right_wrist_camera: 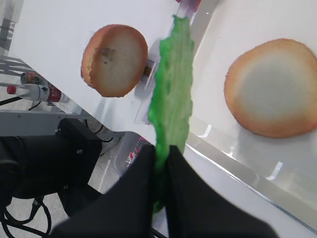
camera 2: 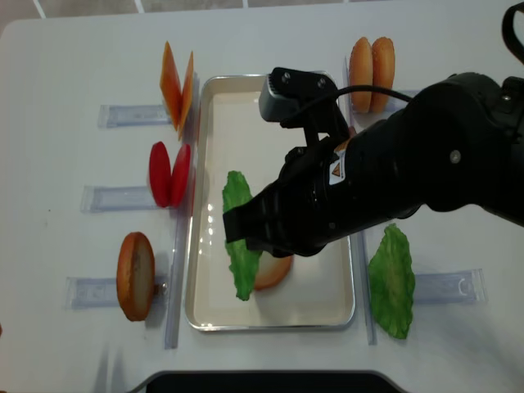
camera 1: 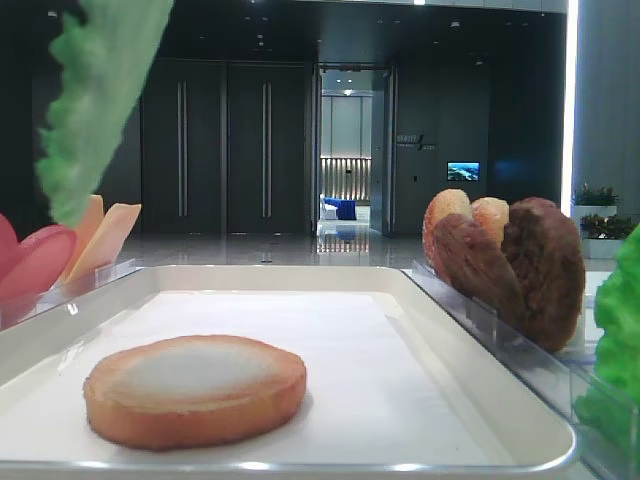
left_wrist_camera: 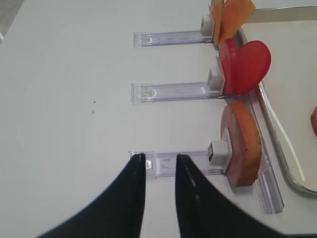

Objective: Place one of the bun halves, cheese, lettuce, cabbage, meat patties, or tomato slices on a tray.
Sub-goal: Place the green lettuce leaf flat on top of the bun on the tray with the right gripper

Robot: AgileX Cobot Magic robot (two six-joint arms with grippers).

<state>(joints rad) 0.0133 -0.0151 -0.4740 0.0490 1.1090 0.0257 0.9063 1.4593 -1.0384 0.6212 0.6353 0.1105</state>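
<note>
Nearest the low front camera, a bun half (camera 1: 195, 390) lies flat, pale face up, on the white tray (camera 1: 350, 275). Above it the lettuce (camera 2: 239, 237) hangs edge-down from the right gripper (right_wrist_camera: 161, 163), whose jaws are pressed together on the leaf, the right arm reaching across the middle of the tray. The step in hand appears to be the carry of the leaf to the tray; the next move would call for lowering it over the bun or onto bare tray beside it, then parting the jaws so the floppy leaf falls flat rather than catching on the rim. The left gripper (left_wrist_camera: 159, 163) hovers over the bare surface (left_wrist_camera: 64, 89) with its jaws spread and nothing between them, just before a clear rack (left_wrist_camera: 171, 163) holding a second bun half (left_wrist_camera: 242, 144) on edge. Farther along stand tomato slices (left_wrist_camera: 245, 67) and cheese (left_wrist_camera: 230, 15) in their own racks. Right of the tray, a spare lettuce leaf (camera 2: 391, 282) stands in a rack, with meat patties (camera 1: 525, 265) and more buns (camera 2: 370, 61) beyond. The overhead view shows the leaf's position over the tray; the right wrist view shows the pinch; the low front view alone reveals the patties, which the arm hides from above.
</note>
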